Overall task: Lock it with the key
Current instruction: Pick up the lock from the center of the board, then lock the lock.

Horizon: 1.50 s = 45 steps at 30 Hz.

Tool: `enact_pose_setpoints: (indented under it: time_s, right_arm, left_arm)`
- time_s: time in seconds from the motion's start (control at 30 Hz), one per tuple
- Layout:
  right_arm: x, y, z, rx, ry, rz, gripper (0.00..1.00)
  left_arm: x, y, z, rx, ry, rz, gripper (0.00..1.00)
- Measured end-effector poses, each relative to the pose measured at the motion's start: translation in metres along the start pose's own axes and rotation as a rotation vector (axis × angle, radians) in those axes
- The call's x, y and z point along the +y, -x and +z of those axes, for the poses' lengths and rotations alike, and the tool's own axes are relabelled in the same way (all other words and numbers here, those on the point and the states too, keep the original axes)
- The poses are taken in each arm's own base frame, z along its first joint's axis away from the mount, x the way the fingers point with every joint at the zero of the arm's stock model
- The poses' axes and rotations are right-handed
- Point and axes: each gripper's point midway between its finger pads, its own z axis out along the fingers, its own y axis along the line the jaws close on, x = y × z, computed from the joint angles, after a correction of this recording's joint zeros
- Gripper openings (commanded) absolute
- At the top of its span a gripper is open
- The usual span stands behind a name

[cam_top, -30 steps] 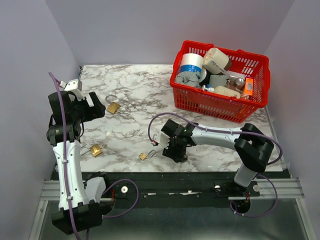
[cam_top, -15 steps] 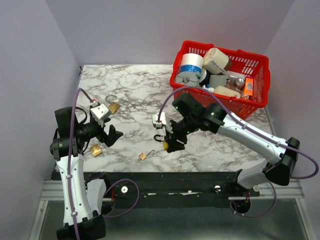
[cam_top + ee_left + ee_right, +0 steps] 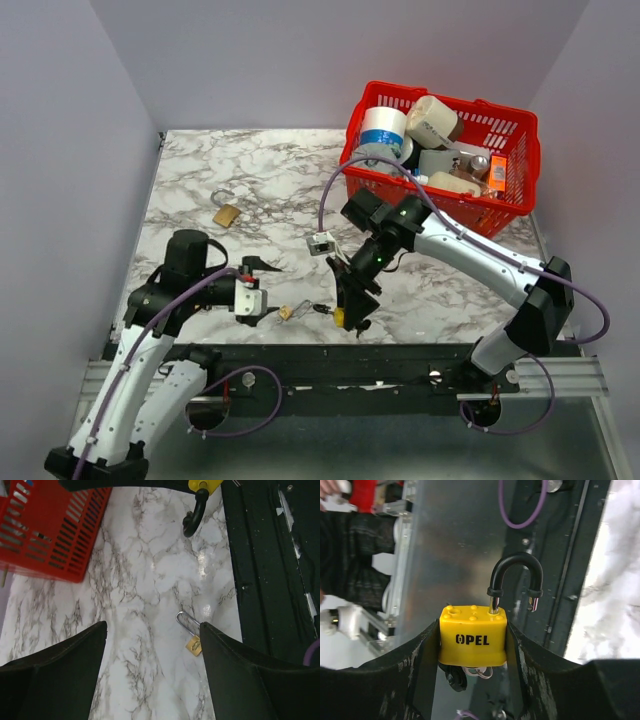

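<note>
Presently, your right gripper [image 3: 472, 639] is clamped on the body of the yellow OPEL padlock [image 3: 472, 636], holding it over the table's near edge. Its black shackle [image 3: 516, 582] stands open with one leg free, its long axis pointing out past the fingertips. A dark key [image 3: 455, 677] appears to hang beneath the body, partly hidden. Your left gripper [image 3: 152, 630] is spread and empty. The padlock lies ahead of it, beyond a small brass padlock [image 3: 194, 644], so the left arm is the free arm.
</note>
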Motion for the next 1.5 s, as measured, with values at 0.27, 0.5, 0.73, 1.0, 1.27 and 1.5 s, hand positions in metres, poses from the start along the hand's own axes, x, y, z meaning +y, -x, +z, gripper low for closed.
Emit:
enact_pose_setpoints:
  time_s: [0.27, 0.5, 0.73, 1.0, 1.27, 1.5]
  right_arm:
    - [0.013, -0.015, 0.01, -0.015, 0.121, 0.15, 0.01]
    - [0.009, -0.016, 0.013, -0.026, 0.121, 0.203, 0.01]
    - [0.007, -0.012, 0.012, -0.041, 0.113, 0.207, 0.01]
    - [0.007, -0.01, 0.012, -0.047, 0.111, 0.207, 0.01]
    - [0.007, -0.009, 0.012, -0.051, 0.11, 0.205, 0.01]
    - [0.007, -0.009, 0.011, -0.053, 0.109, 0.206, 0.01]
  left_arm:
    - [-0.016, 0.024, 0.055, -0.026, -0.179, 0.082, 0.65]
    - [-0.036, 0.038, 0.077, -0.019, -0.249, 0.098, 0.61]
    - [-0.044, 0.043, 0.08, -0.006, -0.248, 0.081, 0.55]
    - [-0.044, 0.043, 0.087, -0.002, -0.229, 0.067, 0.44]
    - [-0.048, 0.034, 0.089, 0.022, -0.233, 0.06, 0.35]
    - [-0.051, 0.031, 0.089, 0.029, -0.241, 0.054, 0.03]
